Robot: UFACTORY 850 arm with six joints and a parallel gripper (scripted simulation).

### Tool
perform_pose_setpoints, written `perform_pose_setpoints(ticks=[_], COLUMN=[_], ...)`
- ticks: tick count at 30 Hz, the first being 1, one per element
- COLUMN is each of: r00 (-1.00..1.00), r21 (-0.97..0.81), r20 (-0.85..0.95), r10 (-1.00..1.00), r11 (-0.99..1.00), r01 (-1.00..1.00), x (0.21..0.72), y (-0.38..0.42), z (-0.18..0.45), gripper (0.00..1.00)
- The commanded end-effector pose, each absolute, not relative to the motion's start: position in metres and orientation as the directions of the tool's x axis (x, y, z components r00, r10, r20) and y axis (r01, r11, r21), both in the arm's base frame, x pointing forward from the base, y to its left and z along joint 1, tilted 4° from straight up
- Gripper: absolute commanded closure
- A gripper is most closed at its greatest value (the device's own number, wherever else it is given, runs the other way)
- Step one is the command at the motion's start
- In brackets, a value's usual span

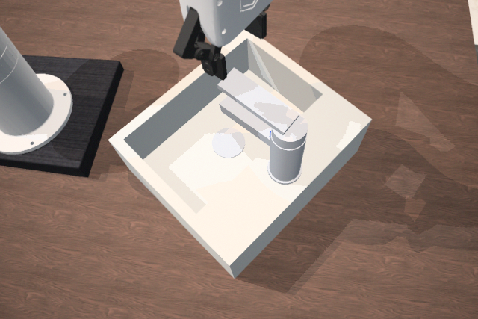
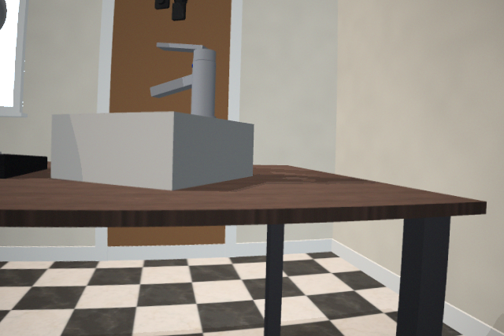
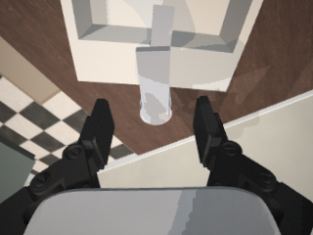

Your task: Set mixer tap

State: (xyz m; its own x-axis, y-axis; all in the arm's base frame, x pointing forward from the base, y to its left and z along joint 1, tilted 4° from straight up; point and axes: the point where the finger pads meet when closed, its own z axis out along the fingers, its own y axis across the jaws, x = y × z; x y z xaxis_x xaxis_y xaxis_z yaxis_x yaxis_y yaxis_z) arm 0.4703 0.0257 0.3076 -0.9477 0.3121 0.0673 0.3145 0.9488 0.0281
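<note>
Overhead, the black two-fingered gripper [image 2: 171, 5] hangs well above the flat grey lever [image 2: 179, 47] of the grey cylindrical mixer tap [image 2: 202, 84], its fingers spread wide apart with nothing between them. From the side, a plain gap of air separates the fingertips from the lever; no contact. The lever lies roughly level on top of the tap body and points out directly over the angled grey spout [image 1: 243, 116], the two running parallel when seen from above. A small blue dot [image 1: 269, 134] shows on the tap body just under the lever; a red mark cannot be made out. The tap stands on the rear ledge of a square white basin [image 1: 235, 265], which sits skewed on the dark brown wooden bench [image 1: 385, 7]. A pale round drain disc [image 1: 228, 143] lies on the basin floor below the spout tip. The arm's white column [image 1: 19, 91] rises from a black square base plate [image 1: 104, 76] on the bench beside the basin, apart from it.
</note>
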Motion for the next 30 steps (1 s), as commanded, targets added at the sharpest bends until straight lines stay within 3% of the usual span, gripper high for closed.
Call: perform_pose_setpoints(ticks=[1,30], r00=[-0.948,-0.948], r21=[0.029,0.029], r20=[0.065,0.065], r10=[0.312,0.312], r11=[0.949,0.949], r01=[0.314,0.314], x=[0.471,0.469], y=[0.026,0.027], z=[0.306,0.272], gripper=[0.26,0.26])
